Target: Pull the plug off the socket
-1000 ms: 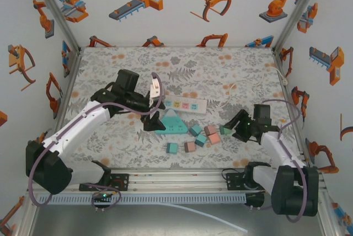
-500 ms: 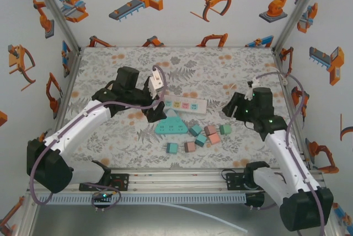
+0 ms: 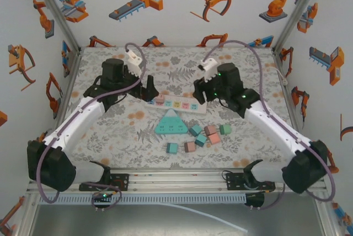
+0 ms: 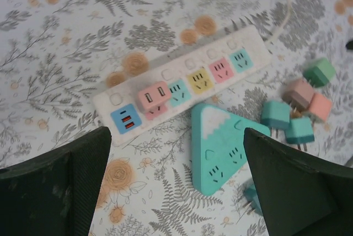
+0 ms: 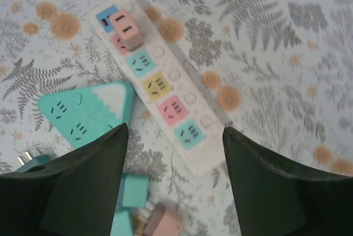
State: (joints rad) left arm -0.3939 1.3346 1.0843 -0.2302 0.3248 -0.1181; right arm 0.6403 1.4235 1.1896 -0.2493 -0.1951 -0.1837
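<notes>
A white power strip (image 3: 182, 104) with coloured sockets lies mid-table. A pink plug (image 3: 160, 101) sits in its left end, beside the blue USB panel. From the left wrist I see the pink plug (image 4: 153, 96) on the strip (image 4: 242, 46), beyond my open left gripper (image 4: 175, 153). My left gripper (image 3: 148, 90) hovers just left of the strip's plug end. My right gripper (image 3: 199, 94) hangs open above the strip's right end. The right wrist view has the strip (image 5: 201, 137) between open fingers (image 5: 174, 137), the pink plug (image 5: 127, 28) farther off.
A teal triangular socket block (image 3: 170, 123) lies just in front of the strip. Several loose teal, pink and green plugs (image 3: 201, 134) are scattered to its right. The strip's white cord (image 3: 231, 90) runs off to the right wall.
The right arm swung from the loose plugs up and left to above the strip's right end. The left gripper drew back and left, off the teal block, to the strip's left end.
</notes>
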